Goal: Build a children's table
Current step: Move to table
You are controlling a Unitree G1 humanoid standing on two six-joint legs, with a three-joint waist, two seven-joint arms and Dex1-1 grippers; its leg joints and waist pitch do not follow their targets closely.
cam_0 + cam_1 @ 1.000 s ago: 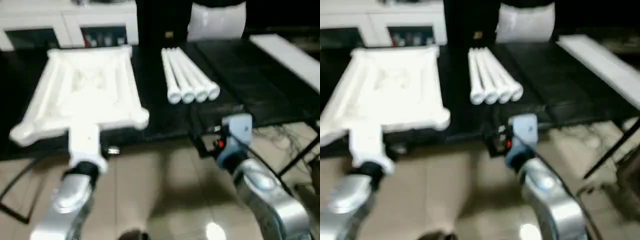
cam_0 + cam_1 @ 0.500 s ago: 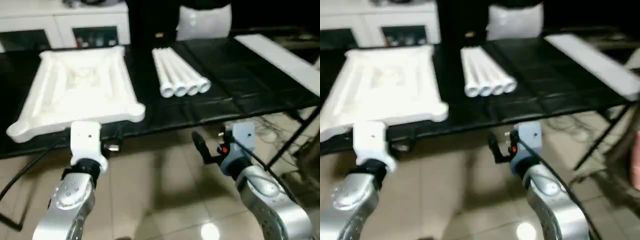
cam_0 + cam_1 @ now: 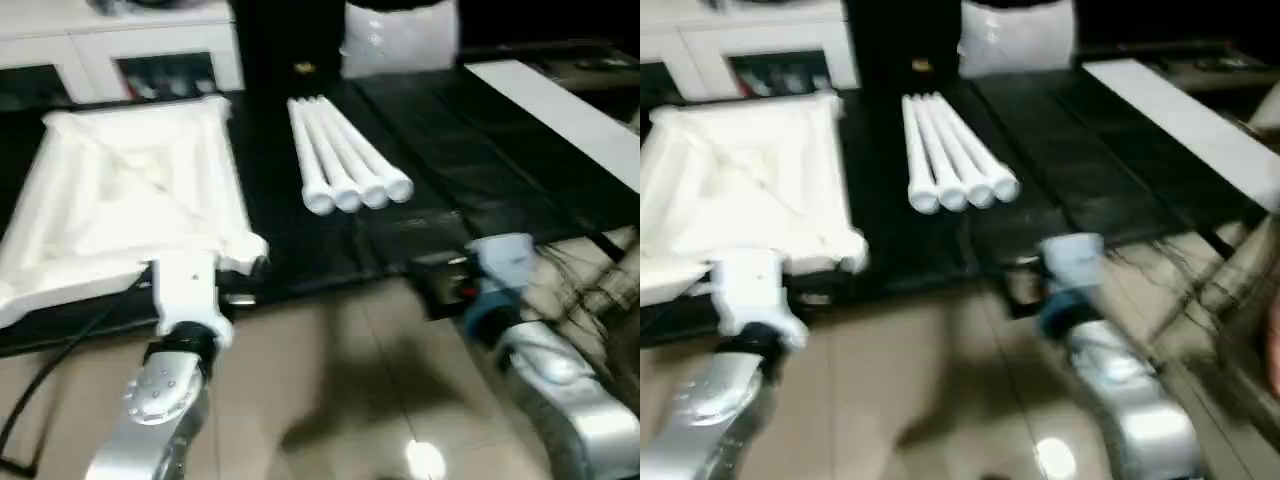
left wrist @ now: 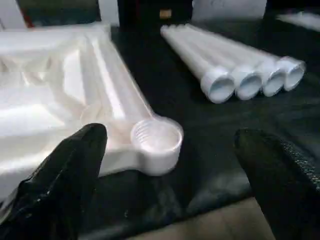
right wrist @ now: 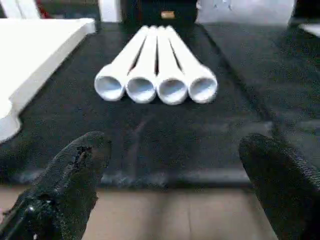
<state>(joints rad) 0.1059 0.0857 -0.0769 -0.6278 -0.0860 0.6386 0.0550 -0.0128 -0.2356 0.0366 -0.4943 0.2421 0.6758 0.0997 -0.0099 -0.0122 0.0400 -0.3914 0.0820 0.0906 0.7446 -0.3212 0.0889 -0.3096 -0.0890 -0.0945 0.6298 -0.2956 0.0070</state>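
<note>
The table top (image 3: 130,215) lies upside down at the left of the black desk (image 3: 480,160), holes up for the four legs (image 3: 345,165) lying beside it, and the left gripper (image 4: 165,175) and right gripper (image 5: 170,175) hang wide open, holding nothing.

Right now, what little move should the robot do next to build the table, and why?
Probably move the open right gripper forward to the four white legs. They lie side by side just ahead of it, nothing is held, and the tabletop's corner socket is empty.

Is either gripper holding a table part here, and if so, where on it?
Nothing is held. The left gripper and right gripper are both open, short of the table top and the four legs.
</note>
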